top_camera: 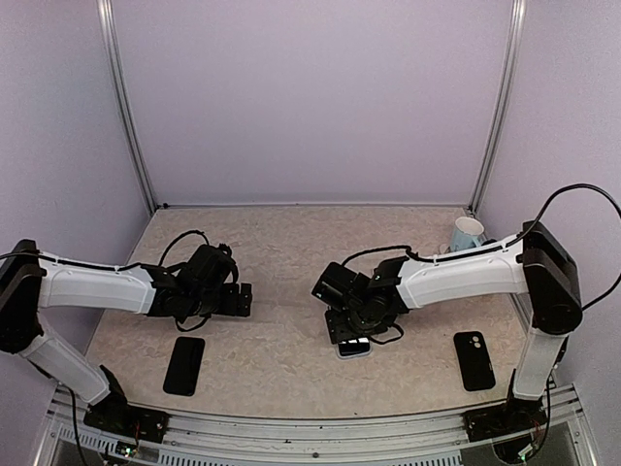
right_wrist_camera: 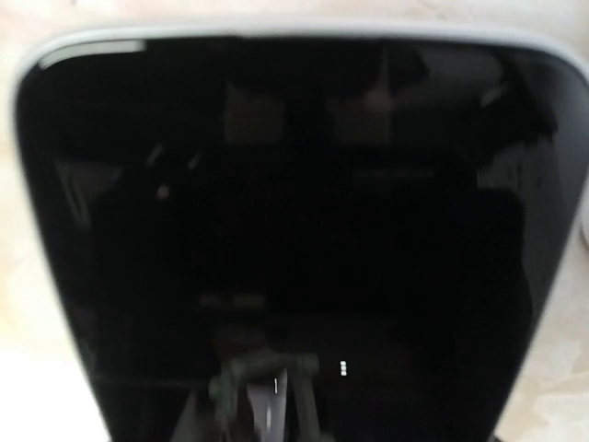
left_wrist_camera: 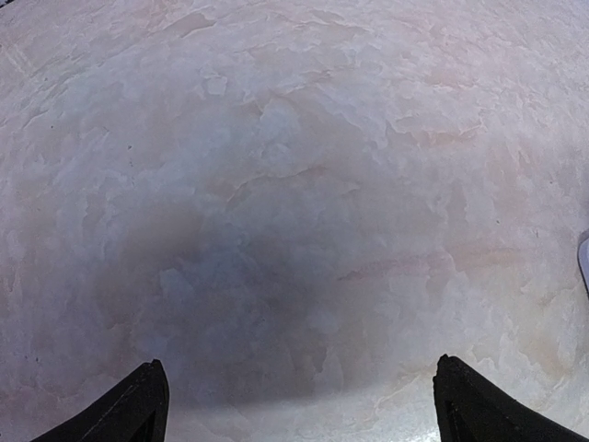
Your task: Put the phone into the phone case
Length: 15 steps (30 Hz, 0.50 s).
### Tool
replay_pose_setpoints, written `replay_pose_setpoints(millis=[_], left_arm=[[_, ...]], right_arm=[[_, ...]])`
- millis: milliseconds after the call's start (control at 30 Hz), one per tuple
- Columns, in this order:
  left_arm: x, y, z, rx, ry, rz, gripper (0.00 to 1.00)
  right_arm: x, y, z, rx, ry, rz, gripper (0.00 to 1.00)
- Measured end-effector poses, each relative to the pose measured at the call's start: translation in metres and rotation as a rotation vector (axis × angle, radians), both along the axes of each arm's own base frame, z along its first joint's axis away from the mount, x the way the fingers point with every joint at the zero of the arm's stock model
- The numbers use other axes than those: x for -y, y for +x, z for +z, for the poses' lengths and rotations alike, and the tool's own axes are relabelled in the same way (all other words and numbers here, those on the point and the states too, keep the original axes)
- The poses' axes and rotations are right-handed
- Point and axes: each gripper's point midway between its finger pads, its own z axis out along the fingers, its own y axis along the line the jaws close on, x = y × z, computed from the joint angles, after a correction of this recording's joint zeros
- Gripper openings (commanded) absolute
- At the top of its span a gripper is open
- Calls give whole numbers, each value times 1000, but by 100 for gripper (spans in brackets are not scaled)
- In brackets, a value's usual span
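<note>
A phone with a black screen and pale rim [top_camera: 355, 348] lies on the table just right of centre. It fills the right wrist view [right_wrist_camera: 276, 184]. My right gripper [top_camera: 349, 325] is low over the phone's far end and covers most of it from above. Its fingers do not show against the dark screen. A black case-like slab with a camera cut-out [top_camera: 473, 359] lies at the near right. Another flat black slab [top_camera: 184, 365] lies at the near left. My left gripper [top_camera: 236, 298] [left_wrist_camera: 304, 414] is open and empty above bare table.
A white and blue mug [top_camera: 467, 233] stands at the back right, behind the right arm. Purple walls with metal posts close in the table on three sides. A pale edge of something [left_wrist_camera: 584, 262] shows at the right border of the left wrist view.
</note>
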Motion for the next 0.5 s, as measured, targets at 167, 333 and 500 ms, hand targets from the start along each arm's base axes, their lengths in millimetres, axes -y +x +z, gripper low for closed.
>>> replay_pose_setpoints(millis=[167,333,500], left_arm=[[0,0,-1,-2,1,-1,99],[1,-1,-2,-6,0,-4,99],[1,-1,-2,-6,0,-4,99]], right_arm=[[0,1,-5,4,11,-8,41],[0,0,-13,-10,16,-12,54],[1,0,-18,-15,11,-23,69]])
